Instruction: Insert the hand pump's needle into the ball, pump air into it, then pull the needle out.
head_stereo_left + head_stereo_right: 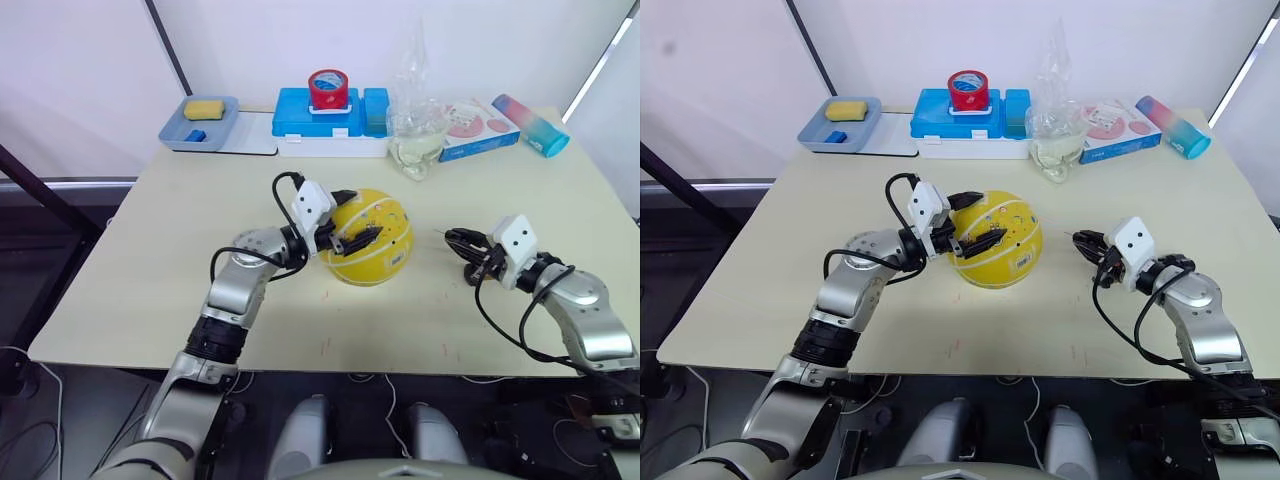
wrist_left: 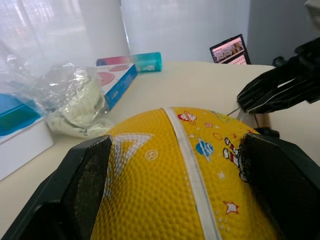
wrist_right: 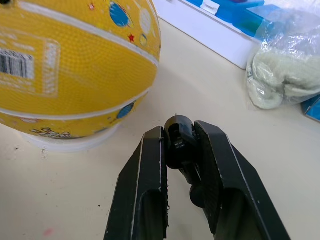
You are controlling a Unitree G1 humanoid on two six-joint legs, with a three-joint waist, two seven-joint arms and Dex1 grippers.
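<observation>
Head views: the ball (image 1: 372, 237) sits mid-counter (image 1: 150, 280), the left claw (image 1: 352, 220) spread wide around its near side. The right claw (image 1: 466, 246) hovers well apart.

Left wrist view: both fingers (image 2: 87, 175) touch the ball.

Right wrist view: claw narrow, pinching the needle (image 3: 175, 117) by its black fitting, tip facing the ball.

Judgement: locate the valve, align straight, steady the ball.

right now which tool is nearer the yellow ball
Left. The left tool straddles the yellow ball, a finger on each side. The right tool sits apart to the ball's right, shut on the needle fitting.
</observation>
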